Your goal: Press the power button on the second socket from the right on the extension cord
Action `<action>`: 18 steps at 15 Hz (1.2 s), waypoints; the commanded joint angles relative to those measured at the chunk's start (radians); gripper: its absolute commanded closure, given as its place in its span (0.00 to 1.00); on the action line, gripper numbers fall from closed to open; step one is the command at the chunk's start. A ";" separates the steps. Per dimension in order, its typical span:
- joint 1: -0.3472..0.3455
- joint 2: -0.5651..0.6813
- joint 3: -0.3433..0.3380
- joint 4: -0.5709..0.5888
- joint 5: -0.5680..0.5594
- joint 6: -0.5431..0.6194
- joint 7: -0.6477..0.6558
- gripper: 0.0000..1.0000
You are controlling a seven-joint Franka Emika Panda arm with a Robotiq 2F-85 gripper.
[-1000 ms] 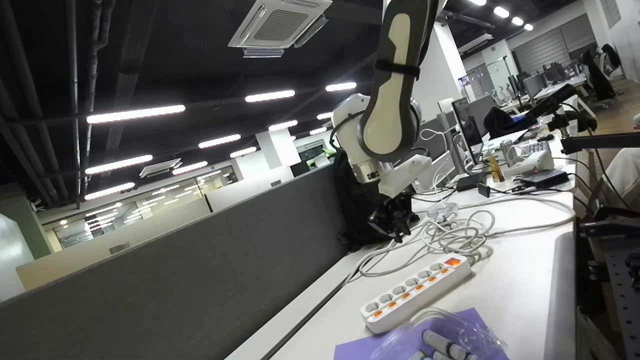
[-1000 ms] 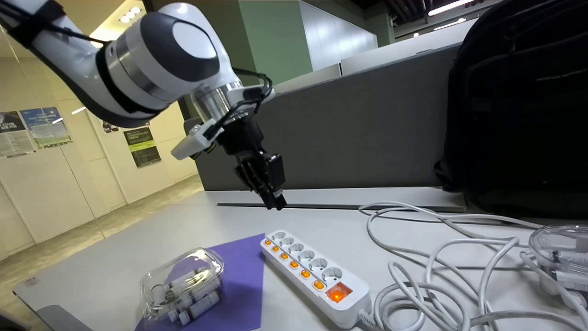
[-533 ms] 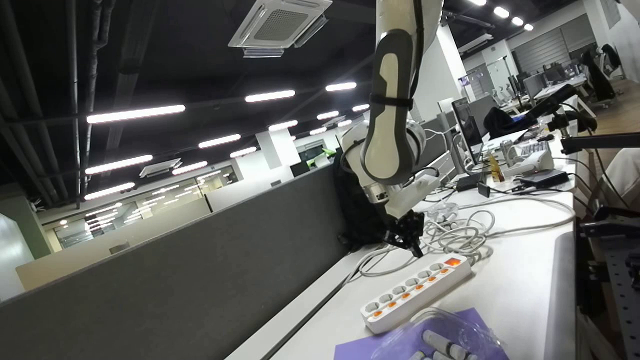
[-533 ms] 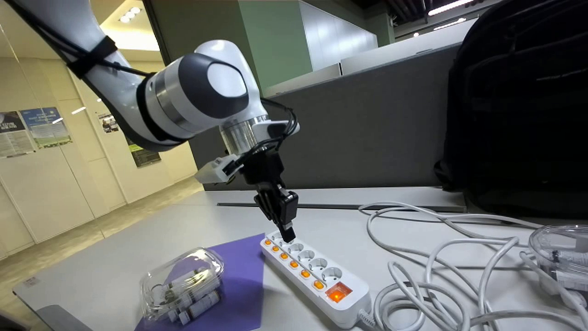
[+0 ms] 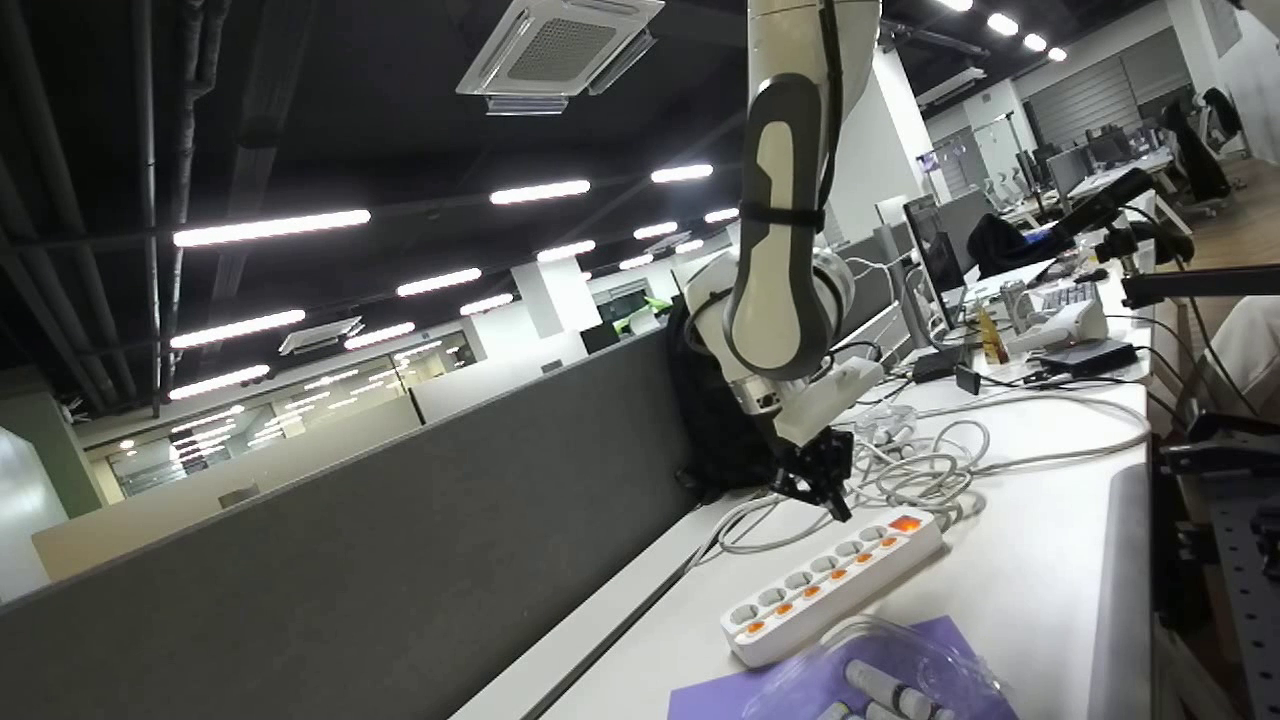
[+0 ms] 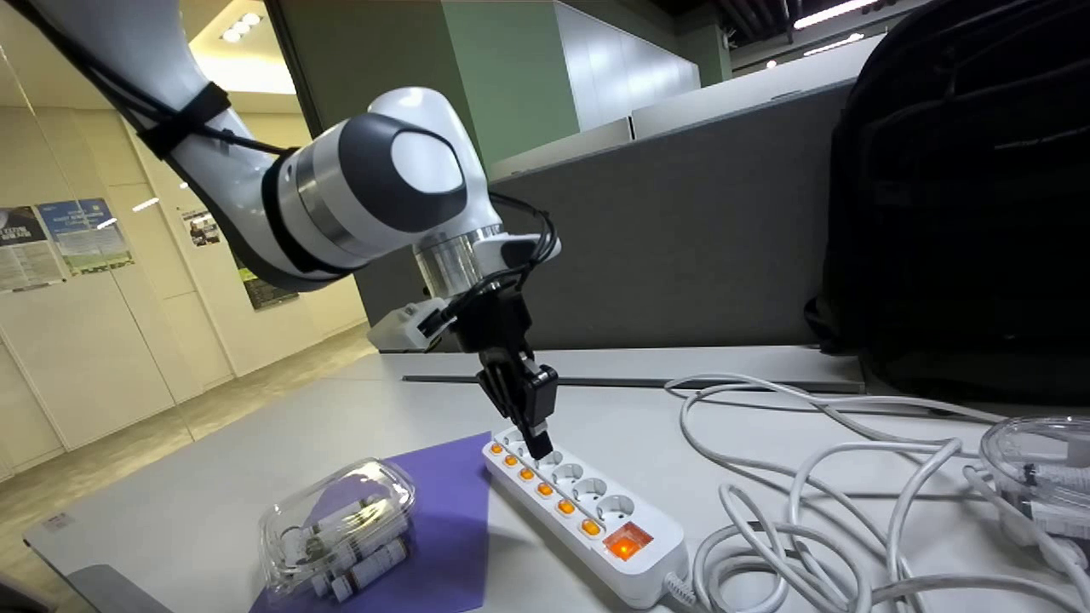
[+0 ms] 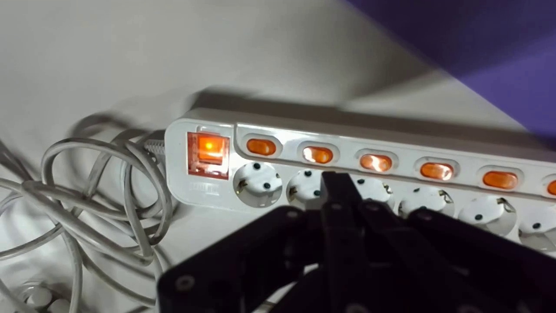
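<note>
Extension cord [image 6: 558,492] lies on the white desk [image 6: 213,443], near the purple sheet [image 6: 451,519]. To press well, we judge the gripper [image 7: 341,184] should miss the sockets [image 7: 425,200], centre over the intended one of the orange buttons [image 7: 375,162], then push straight down. Its jaws stand together on nothing, slanted down, just clear of the sockets; arm [image 6: 341,196] arched above.

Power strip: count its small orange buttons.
6 buttons, in one row along the strip, one beside each socket; both exterior views show all, the wrist view crops one.
</note>
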 commanded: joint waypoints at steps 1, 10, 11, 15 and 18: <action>0.037 0.038 -0.045 0.001 0.004 0.010 0.036 1.00; 0.058 0.119 -0.070 0.017 0.091 0.000 0.009 1.00; 0.056 0.124 -0.066 0.022 0.109 -0.005 -0.003 1.00; 0.055 0.137 -0.063 0.053 0.162 -0.012 -0.023 1.00; 0.069 0.142 -0.076 0.064 0.150 0.013 -0.012 1.00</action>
